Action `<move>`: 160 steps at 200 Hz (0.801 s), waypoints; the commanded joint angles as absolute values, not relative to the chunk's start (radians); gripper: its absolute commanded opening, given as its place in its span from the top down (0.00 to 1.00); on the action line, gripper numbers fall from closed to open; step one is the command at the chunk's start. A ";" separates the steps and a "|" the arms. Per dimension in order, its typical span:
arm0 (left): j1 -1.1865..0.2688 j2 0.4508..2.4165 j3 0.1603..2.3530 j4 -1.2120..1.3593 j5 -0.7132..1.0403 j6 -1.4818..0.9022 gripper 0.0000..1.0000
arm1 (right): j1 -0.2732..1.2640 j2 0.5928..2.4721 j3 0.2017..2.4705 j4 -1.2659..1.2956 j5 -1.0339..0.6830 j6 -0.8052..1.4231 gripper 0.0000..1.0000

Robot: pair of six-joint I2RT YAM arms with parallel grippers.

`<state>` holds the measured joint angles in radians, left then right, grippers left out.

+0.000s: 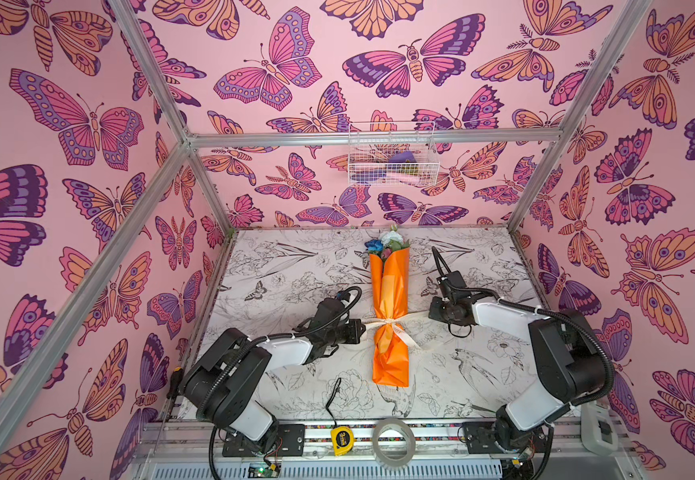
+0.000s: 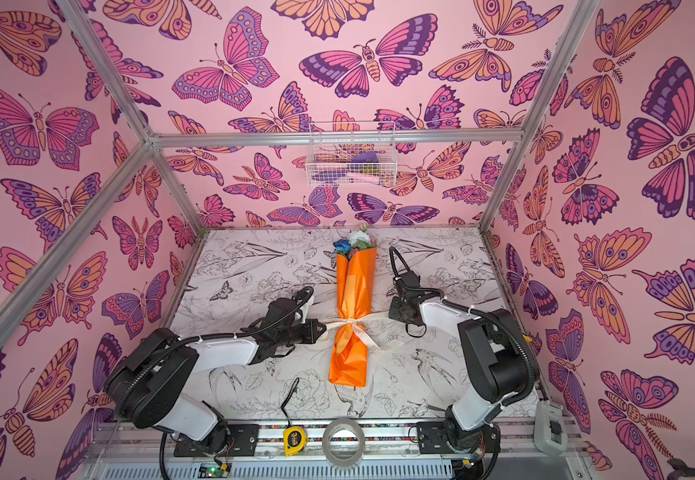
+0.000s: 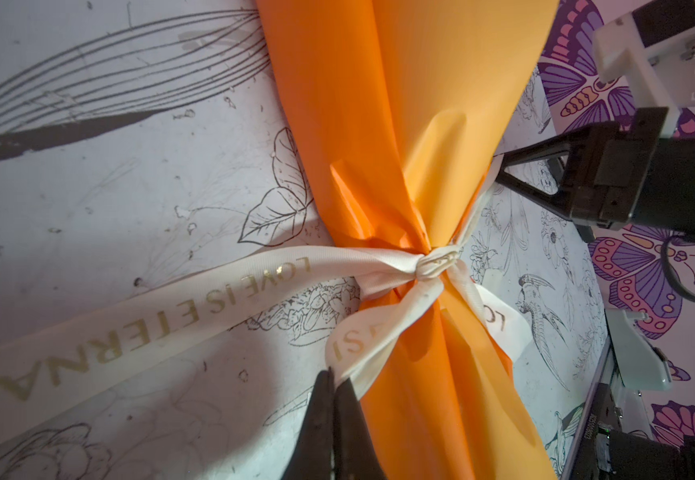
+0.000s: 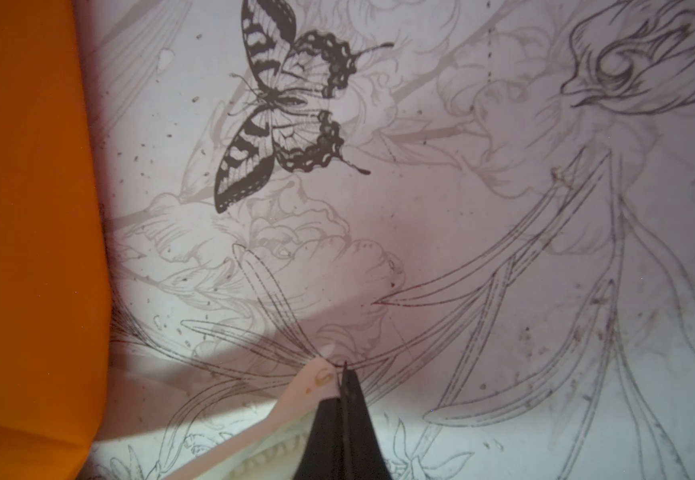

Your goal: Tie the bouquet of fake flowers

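Your bouquet of fake flowers point(image 1: 389, 299) lies lengthwise down the middle of the table point(image 1: 279, 266) in both top views. Its blooms point toward the upper edge of the tabletop and the orange-wrapped stem end toward the bottom, flat, so each arm can reach its waist from its own side. A cream ribbon point(image 3: 229, 291) with gold lettering circles that narrow waist, and a small tight knot point(image 3: 437, 264) sits on the paper, which crumples inward there; from that, the first tie looks cinched. One strand runs from the knot toward the left of the top views into your left gripper point(image 3: 337, 376), whose fingers are pressed together on a curl of ribbon just beside the wrap. The opposite strand stretches rightward to your right gripper point(image 4: 345, 374), likewise pinched closed, with the ribbon's tip showing beside its fingertips in the right wrist view. The grippers flank the bundle roughly level with the knot, which reads as an outward pull to snug it; uneven tension could drag the bundle sideways. Other tails lie slack on the table. Along the bottom rail sit a yellow tape measure point(image 1: 342, 439) and a roll of tape point(image 1: 393, 440), and a wire basket point(image 1: 391, 158) hangs at upper centre, all well apart from the work.
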<state>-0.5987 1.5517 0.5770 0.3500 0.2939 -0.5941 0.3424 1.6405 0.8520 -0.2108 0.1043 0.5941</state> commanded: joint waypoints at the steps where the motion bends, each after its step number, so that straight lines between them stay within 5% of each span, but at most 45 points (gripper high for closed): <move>1: -0.560 1.567 0.532 0.231 0.159 -0.618 1.00 | 0.276 1.636 0.847 -0.283 0.277 0.573 1.00; 160: -0.511 1.595 0.524 0.216 0.133 -0.672 1.00 | 0.140 1.589 0.870 -0.295 0.206 0.518 1.00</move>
